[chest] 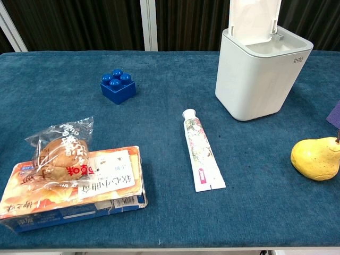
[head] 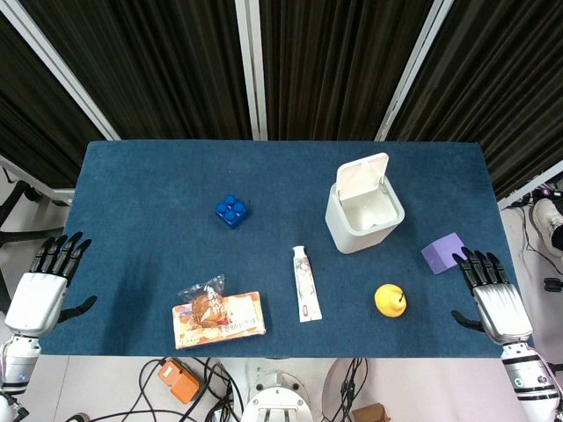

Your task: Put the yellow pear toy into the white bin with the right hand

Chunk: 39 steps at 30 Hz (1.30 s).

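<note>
The yellow pear toy point(head: 390, 300) point(chest: 317, 158) lies on the blue table near the front right. Behind it, toward the middle, stands the white bin point(head: 363, 211) point(chest: 261, 71) with its lid flipped up and its inside showing. My right hand point(head: 493, 293) rests at the table's right front edge, fingers spread and holding nothing, a hand's width to the right of the pear. My left hand point(head: 44, 286) sits at the left front edge, also open and holding nothing. Neither hand shows in the chest view.
A purple block point(head: 443, 252) lies between the right hand and the bin. A toothpaste tube point(head: 305, 283) point(chest: 201, 156) lies left of the pear. A blue brick point(head: 230, 211) point(chest: 117, 85) and snack packets point(head: 218, 314) point(chest: 74, 180) occupy the left half.
</note>
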Tool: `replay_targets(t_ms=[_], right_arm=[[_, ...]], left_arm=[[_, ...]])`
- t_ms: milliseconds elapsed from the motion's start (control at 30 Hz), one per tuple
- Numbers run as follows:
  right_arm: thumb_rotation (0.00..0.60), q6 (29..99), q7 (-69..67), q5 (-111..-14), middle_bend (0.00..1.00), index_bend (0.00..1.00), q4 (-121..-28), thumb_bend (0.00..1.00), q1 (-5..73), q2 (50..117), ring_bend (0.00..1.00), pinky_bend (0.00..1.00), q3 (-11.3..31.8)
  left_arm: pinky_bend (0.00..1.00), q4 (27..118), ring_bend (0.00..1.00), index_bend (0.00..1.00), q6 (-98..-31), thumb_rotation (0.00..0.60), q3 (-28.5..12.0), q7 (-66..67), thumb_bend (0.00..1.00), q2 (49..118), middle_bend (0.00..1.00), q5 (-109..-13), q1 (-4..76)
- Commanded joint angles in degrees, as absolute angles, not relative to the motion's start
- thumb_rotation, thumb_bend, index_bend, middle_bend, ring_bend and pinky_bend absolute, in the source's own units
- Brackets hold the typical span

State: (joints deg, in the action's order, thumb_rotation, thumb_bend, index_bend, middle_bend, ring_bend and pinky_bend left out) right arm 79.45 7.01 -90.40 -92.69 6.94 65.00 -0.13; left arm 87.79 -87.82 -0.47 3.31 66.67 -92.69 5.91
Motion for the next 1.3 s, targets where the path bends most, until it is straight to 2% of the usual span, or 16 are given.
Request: replay_targets(t_ms=[33,200,467,667,733,800,867,933,1033,1100,1300], right_arm=[[0.600,78.1,8.0,-90.1,0.00,0.00,-92.6,0.30,7.6,65.6,0.00,0.00,-0.1],[0.600,74.4,8.2,-89.7,0.00,0.00,-92.6,0.30,9.7,66.6,0.00,0.00,-0.2],[0.600,63.4,12.1,-88.2,0.00,0.00,-93.8,0.30,16.0,68.1,0.00,0.00,-0.2],[0.600,57.6,14.7,-86.7,0.00,0.01,-93.9,0.30,19.8,70.5,0.00,0.01,-0.1],[0.600,56.7,14.4,-86.8,0.04,0.09,-93.4,0.30,20.5,71.3,0.01,0.05,-0.3],[0.600,55.9,13.8,-86.8,0.15,0.25,-93.1,0.30,21.1,71.8,0.08,0.11,-0.5],[0.600,55.5,13.4,-87.0,0.29,0.43,-92.5,0.30,21.6,72.3,0.20,0.18,-0.7],[0.600,55.7,13.6,-87.1,0.38,0.56,-91.8,0.30,21.8,72.9,0.30,0.27,-0.9],[0.600,57.2,13.3,-87.8,0.48,0.71,-91.0,0.32,21.6,73.7,0.41,0.37,-0.9],[0.600,59.6,12.5,-89.0,0.52,0.76,-90.6,0.33,21.1,74.0,0.45,0.40,-0.9],[0.600,70.7,7.6,-94.2,0.53,0.77,-91.5,0.34,18.9,72.1,0.46,0.44,0.4]], left_arm=[[0.00,88.1,0.00,0.00,-87.6,0.600,-0.6,3.3,0.11,66.6,0.00,-92.3,5.9],[0.00,88.4,0.00,0.00,-87.8,0.600,-0.4,2.7,0.11,66.1,0.00,-92.2,5.6],[0.00,88.4,0.00,0.00,-89.2,0.600,0.0,2.8,0.11,66.0,0.00,-93.2,5.0],[0.00,88.6,0.00,0.00,-88.8,0.600,0.3,3.0,0.11,65.8,0.00,-93.4,5.0],[0.00,88.6,0.00,0.00,-88.9,0.600,0.4,3.0,0.11,65.7,0.00,-93.6,4.9],[0.00,88.6,0.00,0.00,-89.0,0.600,0.4,3.0,0.11,65.7,0.00,-93.6,4.9],[0.00,88.7,0.00,0.00,-88.9,0.600,0.5,2.9,0.11,65.6,0.00,-93.6,4.9],[0.00,88.7,0.00,0.00,-88.9,0.600,0.5,2.9,0.11,65.6,0.00,-93.5,4.9],[0.00,88.8,0.00,0.00,-88.9,0.600,0.4,2.9,0.11,65.6,0.00,-93.5,4.9],[0.00,88.8,0.00,0.00,-89.1,0.600,0.4,2.9,0.11,65.6,0.00,-93.5,4.8],[0.00,88.9,0.00,0.00,-89.4,0.600,0.4,2.8,0.11,65.5,0.00,-93.6,4.6]])
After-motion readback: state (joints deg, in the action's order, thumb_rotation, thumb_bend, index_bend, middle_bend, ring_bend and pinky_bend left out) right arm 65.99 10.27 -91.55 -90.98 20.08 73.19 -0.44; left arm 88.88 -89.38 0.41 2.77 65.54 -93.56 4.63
